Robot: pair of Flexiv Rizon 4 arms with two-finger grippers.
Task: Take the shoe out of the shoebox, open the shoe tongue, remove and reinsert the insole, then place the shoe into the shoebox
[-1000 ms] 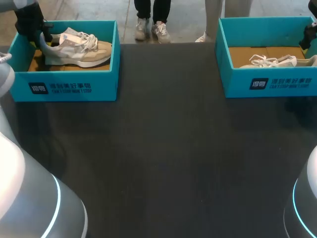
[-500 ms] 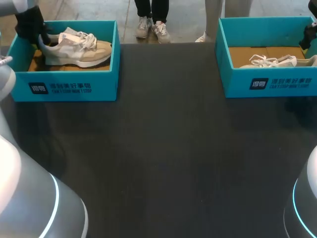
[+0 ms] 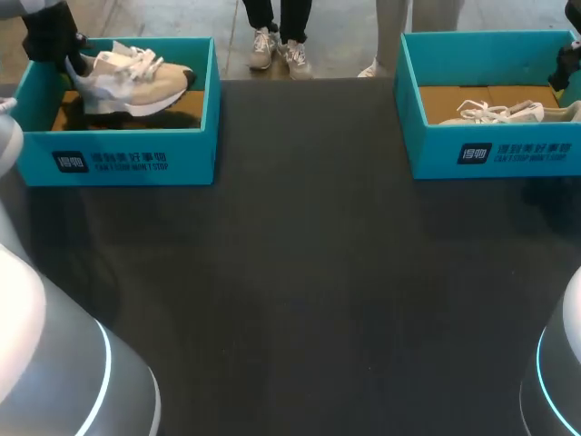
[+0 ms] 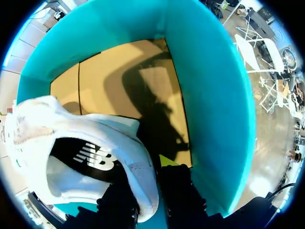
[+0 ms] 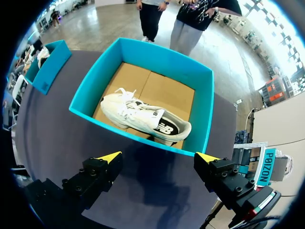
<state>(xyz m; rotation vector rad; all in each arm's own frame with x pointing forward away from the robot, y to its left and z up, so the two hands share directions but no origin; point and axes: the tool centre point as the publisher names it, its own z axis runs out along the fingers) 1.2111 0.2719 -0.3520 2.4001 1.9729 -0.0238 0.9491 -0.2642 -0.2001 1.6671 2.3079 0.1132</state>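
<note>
Up comes the beige shoe (image 3: 127, 77), which lay flat on the box floor a second ago and now hangs clear of it, heel raised, its dark shadow spread on the cardboard below. Starting at ten o'clock on the table (image 3: 300, 272), the left shoebox (image 3: 118, 150) sits teal and open. The left gripper (image 3: 54, 41) is at its far-left corner, at nine o'clock from the shoe. It's clamped on the heel: the left wrist view shows the left gripper (image 4: 151, 200) with the white heel collar of the beige shoe (image 4: 95, 143) pinched between its two dark fingers (image 4: 183, 195), one on either side. The rest of the shoe runs away ahead of the gripper toward its ten o'clock, over the cardboard floor (image 4: 109, 81). Across to two o'clock on the table sits the right shoebox (image 3: 490, 154), and the white shoe (image 3: 495, 112) stands on its sole flat on the bottom. The right gripper (image 3: 567, 64) shows only at that box's far-right edge. From the right wrist view, the right gripper (image 5: 158, 157) has its yellow tips spread wide apart and holds nothing. The white shoe (image 5: 143, 119) is straight ahead at its twelve o'clock, well apart from it and inside the right shoebox (image 5: 202, 95).
</note>
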